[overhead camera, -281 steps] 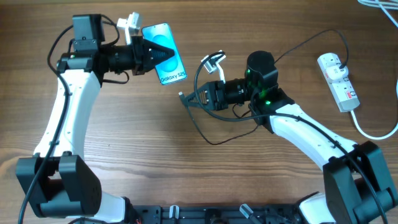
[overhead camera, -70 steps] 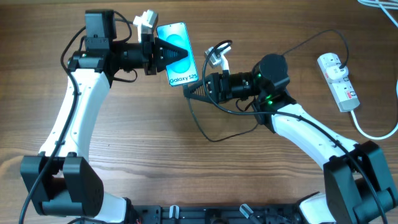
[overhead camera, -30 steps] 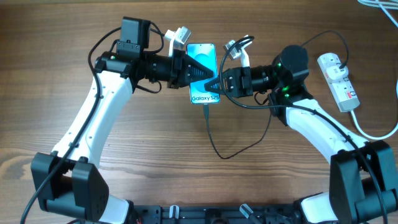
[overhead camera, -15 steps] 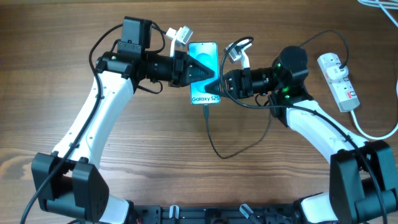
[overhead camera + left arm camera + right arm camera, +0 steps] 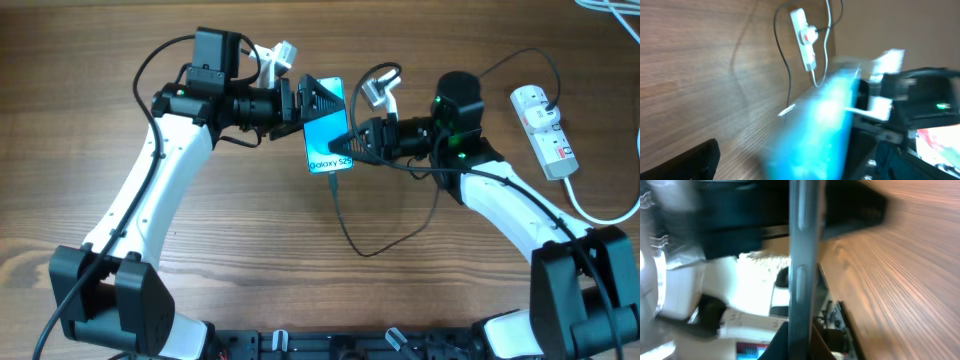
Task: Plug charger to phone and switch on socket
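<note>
So, one phone (image 5: 328, 130) here. You've got it out in the middle of the desk (image 5: 240, 260), tipped at an angle, with "Galaxy S25" readable from above. It sits between your two grippers and only the right one holds it.

One charger (image 5: 366, 252) too. The thin black cable meets the phone's bottom edge, drops into a loop on the desk, then climbs back under your right arm toward the far right. I can't tell whether the connector is fully seated; that spot is tiny from overhead and smeared in the left wrist view.

Your left gripper (image 5: 312, 98) comes in from the left at the phone's upper corner. In its wrist view the phone (image 5: 825, 125) is a teal blur between two dark fingers that look spread wide. It's open and has let go.

Your right gripper (image 5: 356, 140) is against the phone's right edge. Its camera shows the phone's grey side (image 5: 802, 270) running straight up the frame (side buttons visible). It's clenched on it.

One socket (image 5: 547, 132) lies well apart near the right edge, with a white plug at its top end, a small red mark (image 5: 566, 152) lower down, and one thick white cord (image 5: 603, 212) curling off to the right.
</note>
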Tool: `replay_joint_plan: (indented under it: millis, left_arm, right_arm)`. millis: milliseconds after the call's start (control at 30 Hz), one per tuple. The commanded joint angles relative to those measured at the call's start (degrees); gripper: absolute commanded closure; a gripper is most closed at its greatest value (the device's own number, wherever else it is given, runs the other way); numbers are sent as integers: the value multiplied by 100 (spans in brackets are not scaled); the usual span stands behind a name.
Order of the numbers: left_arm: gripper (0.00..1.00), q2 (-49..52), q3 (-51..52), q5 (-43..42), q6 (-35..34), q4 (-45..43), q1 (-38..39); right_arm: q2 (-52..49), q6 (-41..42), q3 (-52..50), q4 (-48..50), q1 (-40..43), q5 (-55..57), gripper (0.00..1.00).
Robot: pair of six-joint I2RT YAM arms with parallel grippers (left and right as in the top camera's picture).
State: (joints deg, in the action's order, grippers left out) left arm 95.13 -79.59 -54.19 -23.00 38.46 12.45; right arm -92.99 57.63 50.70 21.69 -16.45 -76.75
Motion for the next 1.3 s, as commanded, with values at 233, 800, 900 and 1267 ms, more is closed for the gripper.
replay_joint_plan:
  millis: [233,800,900,1267]
  left_arm:
    - [0,-33,26,2354,11,586,-599]
    - [0,-31,26,4489,11,1130,-621]
    - [0,-31,26,4489,11,1130,-619]
    - [0,-31,26,4489,11,1130,-619]
  right_arm:
    - [35,-2920,28,-2671,-52,3637,96]
    - [-1572,-2914,28,-2520,-463,4275,96]
    - [-1840,-2922,28,-2516,-505,4295,96]
    - [-1996,-2916,28,-2476,-509,4293,77]
